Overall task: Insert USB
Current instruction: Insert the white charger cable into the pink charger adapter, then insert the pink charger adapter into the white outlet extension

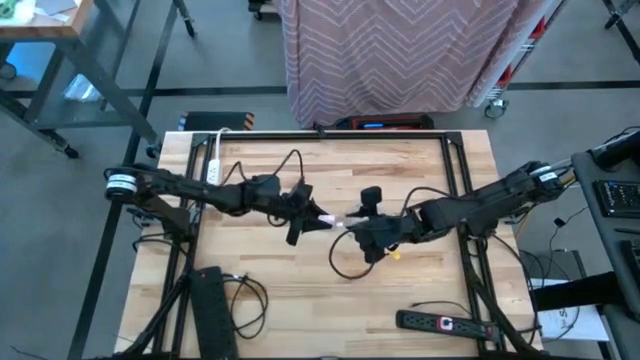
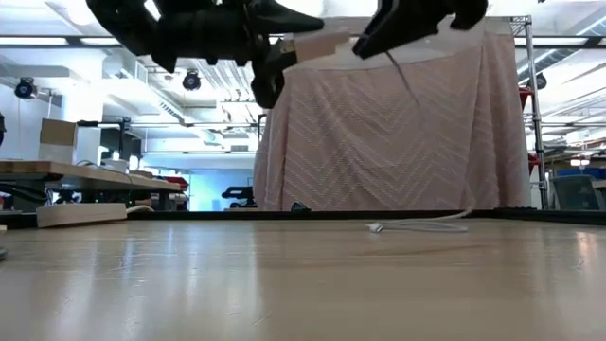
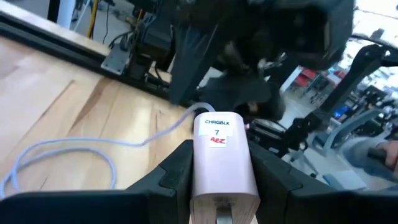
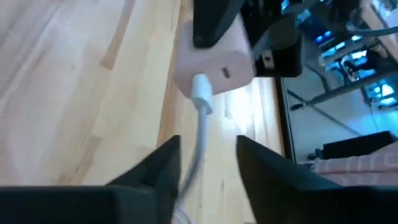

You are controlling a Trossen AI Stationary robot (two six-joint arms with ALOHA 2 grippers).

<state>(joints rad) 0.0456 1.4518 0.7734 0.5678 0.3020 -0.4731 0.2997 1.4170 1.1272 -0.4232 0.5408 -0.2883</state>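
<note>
charger (image 3: 219,163): pink block, labelled, clamped in left gripper (image 3: 221,186), held in the air over the middle of the table (image 1: 300,290)
plug (image 4: 201,92): white USB end sits in the charger's port, looks seated
cable (image 4: 198,149): hangs from the plug, runs between the right gripper's fingers, trails onto the table
right gripper (image 4: 205,163): fingers apart either side of the cable, not touching it, just beside the charger
progress: insertion looks done; right side seems to have let go
left to do: judging by this, move the right gripper in to the charger, then close it at the plug
nearby: black power strip (image 1: 445,323) by the near right corner, another (image 1: 210,310) near the near left, white strip (image 1: 214,158) at the far left
obstacles: loose black cables (image 1: 350,262) under both arms; could snag on retreat
</note>
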